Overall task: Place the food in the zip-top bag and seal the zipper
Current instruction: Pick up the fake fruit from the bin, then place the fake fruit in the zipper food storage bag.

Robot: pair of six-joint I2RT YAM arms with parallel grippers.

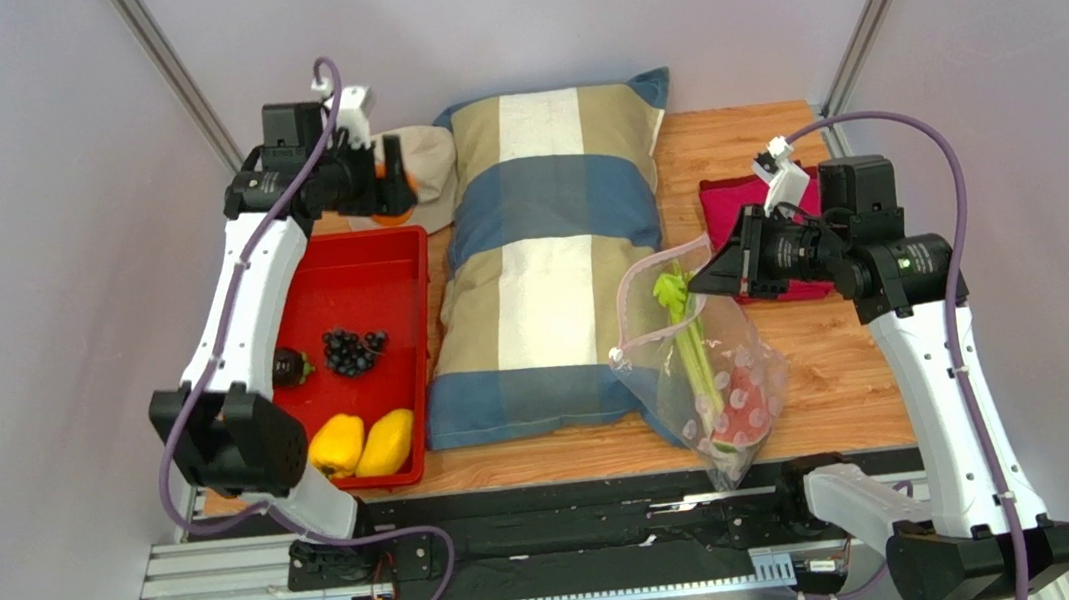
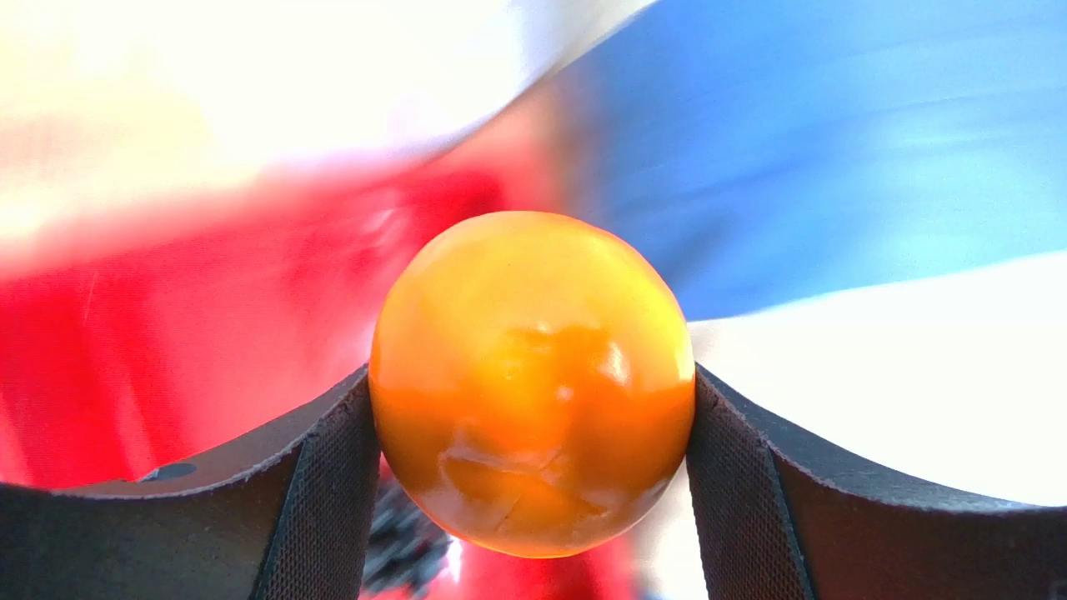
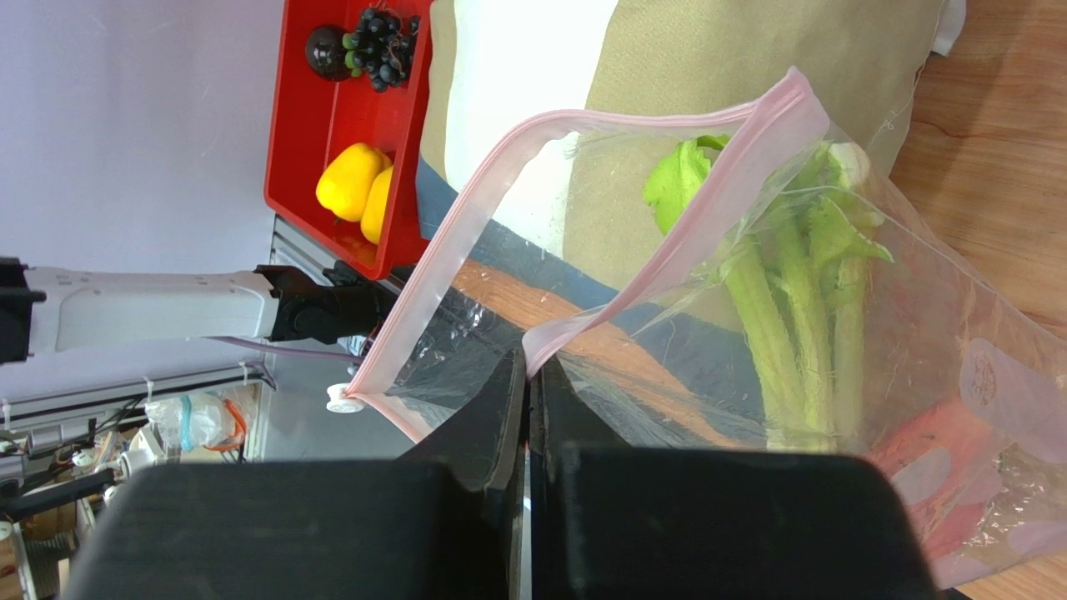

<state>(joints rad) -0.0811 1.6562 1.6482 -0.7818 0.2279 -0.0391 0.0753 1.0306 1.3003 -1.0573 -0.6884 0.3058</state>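
Note:
An orange [image 2: 532, 338] sits between the two pads of my left gripper [image 1: 388, 178], which is shut on it above the far end of the red tray [image 1: 401, 263]. Left in the tray are a dark grape cluster [image 1: 353, 348] and two yellow peppers [image 1: 361, 444]. My right gripper [image 3: 531, 365] is shut on the pink zipper strip [image 3: 601, 119] of the zip-top bag [image 1: 716, 378] and holds its mouth open. Inside the bag are a green celery stalk [image 3: 783, 313] and a reddish slice [image 1: 743, 405].
A striped pillow [image 1: 551, 253] lies between the tray and the bag. A magenta cloth [image 1: 730, 205] lies on the wooden table behind my right gripper. A dark round fruit [image 1: 291, 367] sits by the grapes. The zipper's white slider [image 3: 336, 398] hangs at the strip's end.

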